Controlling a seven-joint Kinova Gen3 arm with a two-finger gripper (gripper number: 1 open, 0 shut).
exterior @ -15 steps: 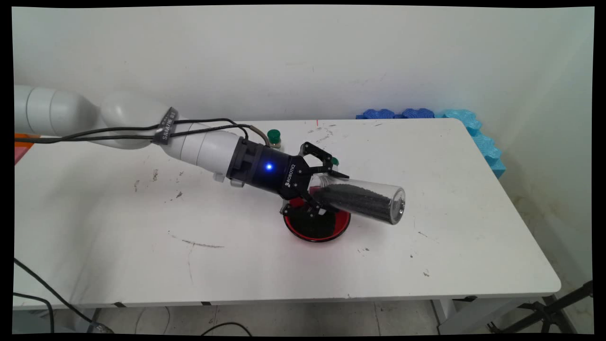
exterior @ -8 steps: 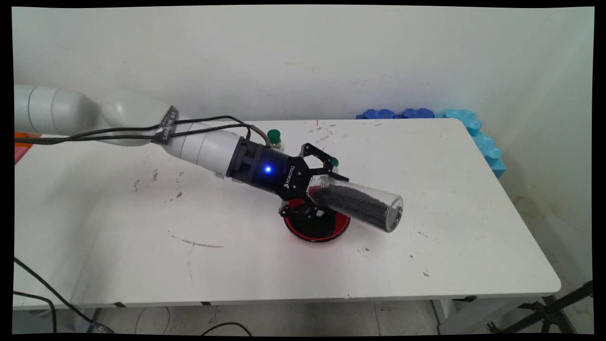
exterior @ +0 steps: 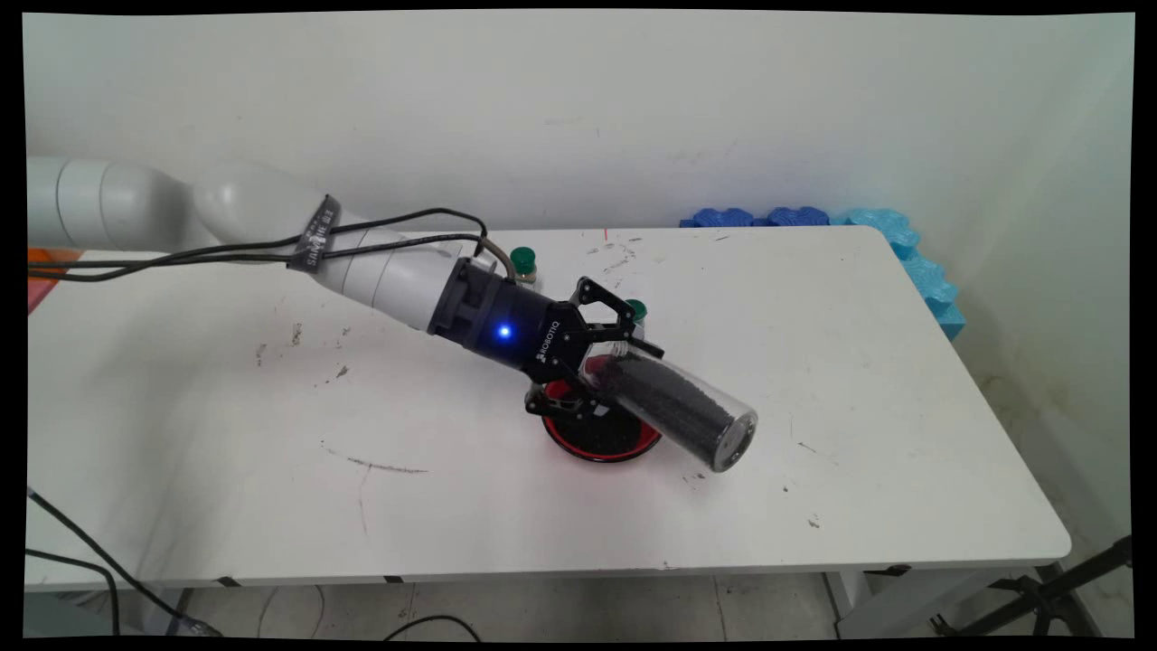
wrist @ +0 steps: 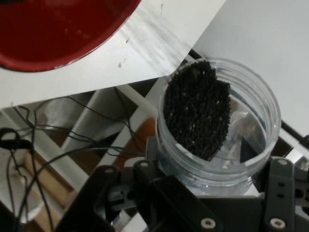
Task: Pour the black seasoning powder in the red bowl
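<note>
- The robot's claw (exterior: 604, 354) is closed round the open end of a clear jar (exterior: 673, 409) of black granules (wrist: 197, 110), held nearly flat with its closed end dipping toward the counter's (exterior: 226, 434) near edge.
- The jar hangs over a red dish (exterior: 601, 434) of the same granules, near the counter's middle.
- Judging by the tilt, a firm, steady grip and a slow turn would best keep granules from spilling.
- Two green-capped bottles (exterior: 522, 264) stand behind, toward the counter's far edge.
</note>
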